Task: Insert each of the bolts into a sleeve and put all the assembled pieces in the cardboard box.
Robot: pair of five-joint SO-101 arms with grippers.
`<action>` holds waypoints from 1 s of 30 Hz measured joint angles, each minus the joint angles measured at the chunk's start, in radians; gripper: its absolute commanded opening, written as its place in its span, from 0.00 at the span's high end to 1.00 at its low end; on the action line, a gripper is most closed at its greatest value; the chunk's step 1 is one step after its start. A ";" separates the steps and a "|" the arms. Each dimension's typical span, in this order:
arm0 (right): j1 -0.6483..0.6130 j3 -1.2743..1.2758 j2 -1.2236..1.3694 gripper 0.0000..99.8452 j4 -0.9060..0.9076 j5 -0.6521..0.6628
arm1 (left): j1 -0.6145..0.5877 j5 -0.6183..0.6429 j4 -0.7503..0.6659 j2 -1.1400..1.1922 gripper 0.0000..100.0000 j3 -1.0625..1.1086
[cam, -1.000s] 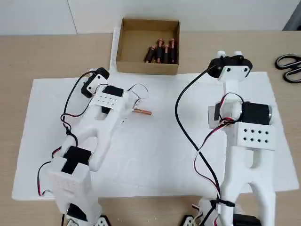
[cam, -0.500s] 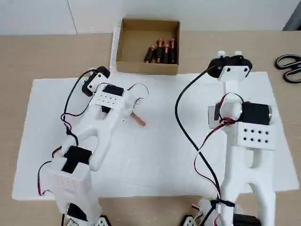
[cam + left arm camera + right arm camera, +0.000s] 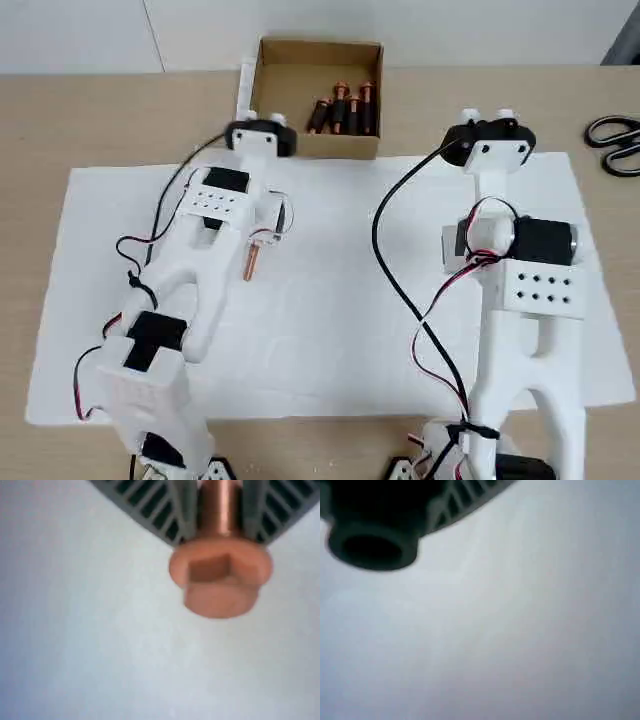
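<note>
The left hand (image 3: 218, 515) pinched a copper bolt (image 3: 220, 582) by its shaft, head outward, over the white sheet (image 3: 330, 330) near the cardboard box (image 3: 258, 100). The right hand (image 3: 385, 510) gripped a black sleeve (image 3: 372, 550). Several assembled pieces (image 3: 345, 108) lay in the box.

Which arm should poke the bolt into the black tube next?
Left: the left gripper pinches the copper bolt over the white mat, while the right gripper holds the black sleeve to receive it.

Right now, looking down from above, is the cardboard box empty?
No, several bolts in dark sleeves lie side by side on the floor of the cardboard box.
</note>
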 measured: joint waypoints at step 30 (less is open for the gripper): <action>0.000 0.000 0.000 1.00 0.000 0.000 | 0.000 -0.068 0.015 0.089 0.94 -0.025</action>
